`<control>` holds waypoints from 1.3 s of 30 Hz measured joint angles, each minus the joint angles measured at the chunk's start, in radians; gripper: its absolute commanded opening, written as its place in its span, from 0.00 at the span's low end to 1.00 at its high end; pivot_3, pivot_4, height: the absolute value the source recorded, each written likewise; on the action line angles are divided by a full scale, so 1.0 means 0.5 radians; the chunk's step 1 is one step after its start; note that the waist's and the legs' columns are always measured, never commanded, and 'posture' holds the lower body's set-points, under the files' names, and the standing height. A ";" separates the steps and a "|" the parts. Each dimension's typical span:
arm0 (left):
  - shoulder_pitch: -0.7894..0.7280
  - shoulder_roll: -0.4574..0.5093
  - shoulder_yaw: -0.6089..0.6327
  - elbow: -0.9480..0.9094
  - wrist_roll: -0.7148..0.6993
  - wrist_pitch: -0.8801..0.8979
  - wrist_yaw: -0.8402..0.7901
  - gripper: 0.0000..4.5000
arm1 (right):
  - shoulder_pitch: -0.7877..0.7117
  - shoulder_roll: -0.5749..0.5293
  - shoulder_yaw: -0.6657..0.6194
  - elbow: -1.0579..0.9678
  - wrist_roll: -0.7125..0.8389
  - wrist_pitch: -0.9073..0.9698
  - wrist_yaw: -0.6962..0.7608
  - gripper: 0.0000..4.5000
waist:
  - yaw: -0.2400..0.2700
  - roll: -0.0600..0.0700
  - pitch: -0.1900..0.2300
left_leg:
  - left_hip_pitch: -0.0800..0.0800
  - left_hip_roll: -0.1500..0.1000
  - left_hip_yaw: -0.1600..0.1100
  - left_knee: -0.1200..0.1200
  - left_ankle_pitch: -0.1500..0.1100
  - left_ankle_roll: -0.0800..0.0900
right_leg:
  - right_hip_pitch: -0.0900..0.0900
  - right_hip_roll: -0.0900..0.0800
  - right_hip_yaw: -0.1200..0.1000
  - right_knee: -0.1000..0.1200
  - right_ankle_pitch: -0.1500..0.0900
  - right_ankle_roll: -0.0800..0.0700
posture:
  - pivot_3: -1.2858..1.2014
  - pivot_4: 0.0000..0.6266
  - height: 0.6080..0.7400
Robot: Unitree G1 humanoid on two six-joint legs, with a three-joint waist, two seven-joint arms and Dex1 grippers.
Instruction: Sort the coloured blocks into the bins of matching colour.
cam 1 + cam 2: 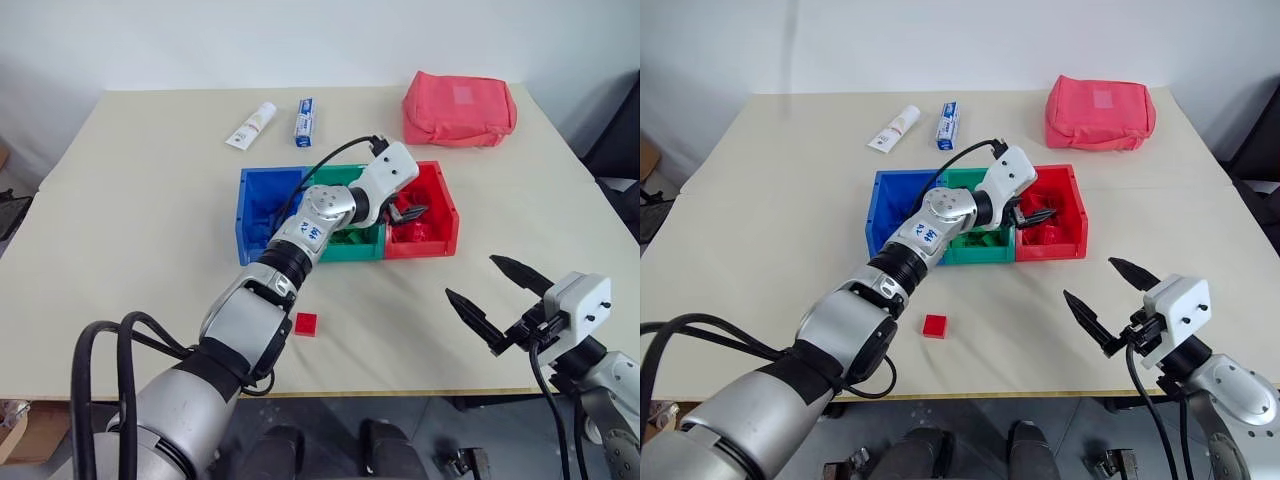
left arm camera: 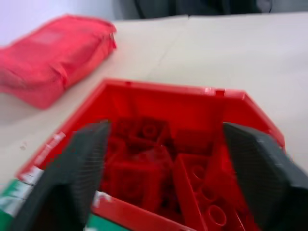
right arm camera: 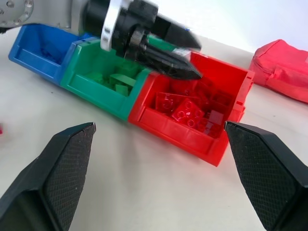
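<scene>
From the head cameras I have the left gripper (image 1: 1038,213) reaching across the green bin (image 1: 970,250) and hanging over the red bin (image 1: 1068,247); its two black fingers stand apart with nothing between them. Red blocks (image 1: 1050,235) lie piled inside that red bin, so most of the sorting looks done to me. One small red block (image 1: 934,325) sits alone on the table (image 1: 770,200), near the front edge and well apart from the bins; I judge it to be what is left. The blue bin (image 1: 878,215) adjoins the green one on its other side. My right gripper (image 1: 1108,304) hangs over the table's front right part, wide open and empty. In the left wrist view I look between the spread fingers (image 2: 67,183) at a slant down into the red bin, where several studded red bricks rest, with the red pouch (image 2: 53,53) beyond. In the right wrist view my own fingers (image 3: 57,168) stand wide, all three bins lie ahead, and the left gripper's tips hover just above the red bin, touching no brick as far as I can tell. Green pieces (image 3: 118,79) lie in the green bin.
</scene>
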 measured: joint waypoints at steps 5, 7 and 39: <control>0.483 0.420 0.034 -0.893 -0.164 0.042 -0.520 0.99 | -0.118 -0.065 0.085 0.097 0.006 -0.049 0.200 1.00 | -0.084 0.005 -0.003 | 0.005 0.006 0.003 -0.006 0.000 -0.001 | 0.000 0.003 0.006 0.004 0.000 0.000 | 0.52 0.24 1.00; 0.736 0.601 0.072 -1.189 -0.258 0.080 -0.702 0.99 | -0.193 -0.098 0.119 0.182 0.007 -0.071 0.299 1.00 | -0.098 0.006 -0.003 | 0.004 0.008 0.001 -0.005 -0.001 -0.002 | -0.001 0.003 0.004 0.007 -0.001 -0.002 | 0.52 0.24 1.00; 2.015 1.236 0.060 -2.339 -0.303 0.407 -0.895 0.99 | -0.504 -0.470 0.621 0.466 -0.107 -0.157 1.117 1.00 | -0.038 0.007 -0.004 | 0.007 0.009 -0.008 0.001 -0.005 -0.003 | 0.009 0.001 -0.007 -0.003 -0.002 -0.006 | 0.52 0.24 1.00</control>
